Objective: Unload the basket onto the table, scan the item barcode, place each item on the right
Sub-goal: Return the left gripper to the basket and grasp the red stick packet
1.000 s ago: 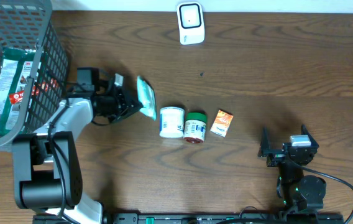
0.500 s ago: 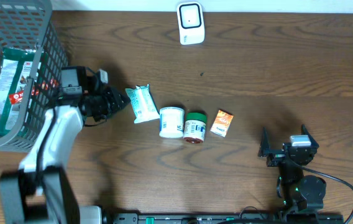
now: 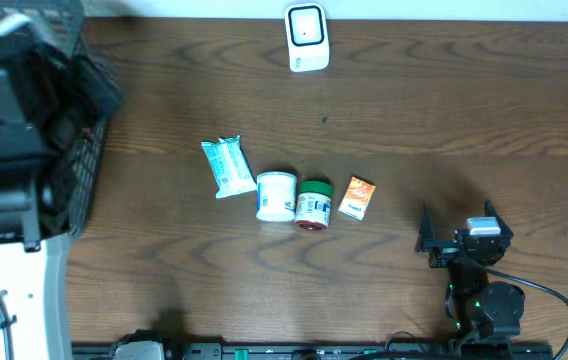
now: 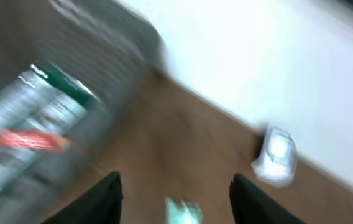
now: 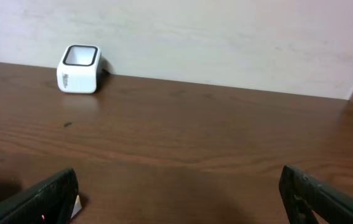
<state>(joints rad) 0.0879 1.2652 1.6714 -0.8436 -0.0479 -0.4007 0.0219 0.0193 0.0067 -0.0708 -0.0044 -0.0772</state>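
Observation:
The teal packet (image 3: 224, 167) lies flat on the table, free of both grippers, left of a white jar (image 3: 276, 196). The white barcode scanner (image 3: 306, 38) stands at the far edge, and the blurred left wrist view also catches the scanner (image 4: 276, 155). My left arm (image 3: 19, 130) is raised high over the basket at the left. Its gripper (image 4: 175, 183) is open with nothing between the fingers; the teal packet (image 4: 184, 213) shows far below it. My right gripper (image 3: 459, 238) rests open and empty at the near right, and its own camera shows that gripper (image 5: 179, 193) with the scanner (image 5: 79, 68) far off.
A green jar (image 3: 314, 204) and a small orange box (image 3: 356, 198) stand in a row with the white jar. A grey basket (image 3: 84, 190) holding a green-and-white bag (image 4: 33, 121) sits at the far left, mostly hidden by my left arm.
My left gripper let go of the teal packet, which now lies flat on the table. The left arm rose and drew back left over the basket. The right arm has not moved.

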